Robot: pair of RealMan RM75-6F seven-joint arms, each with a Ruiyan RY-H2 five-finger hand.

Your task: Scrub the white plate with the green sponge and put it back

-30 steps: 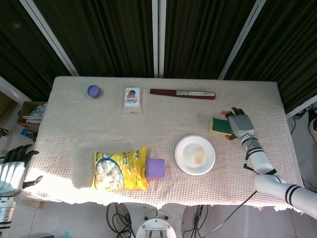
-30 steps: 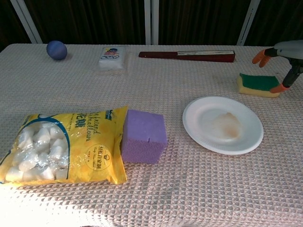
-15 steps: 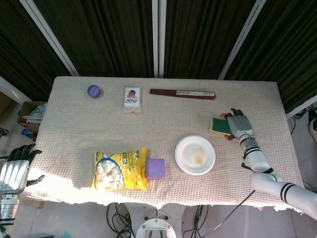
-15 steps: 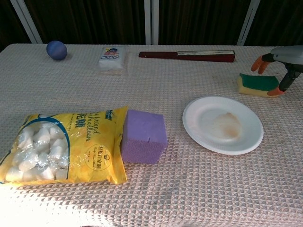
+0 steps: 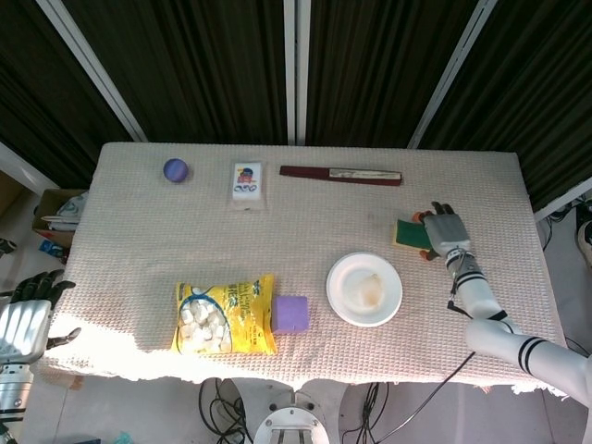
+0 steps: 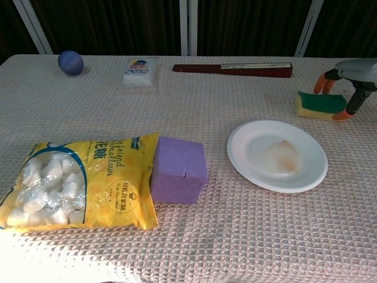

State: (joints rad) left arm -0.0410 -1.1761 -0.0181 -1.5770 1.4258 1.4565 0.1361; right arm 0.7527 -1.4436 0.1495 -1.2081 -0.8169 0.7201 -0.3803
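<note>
The sponge point(image 6: 319, 105) lies on the table point(image 6: 235, 236) just right of the plate point(image 6: 277, 154). The right hand point(image 6: 350, 79) sits over it, fingers splayed around it — apparently not yet gripping. The left hand point(image 5: 23, 324) hangs released off the table's edge.

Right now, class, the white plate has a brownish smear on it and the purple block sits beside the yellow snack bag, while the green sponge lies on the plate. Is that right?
Not quite. The green sponge is not on the white plate; it lies on the tablecloth behind the plate, under the right robot hand, as the chest view shows. The smear, and the purple block beside the yellow snack bag, are as you said.
</note>
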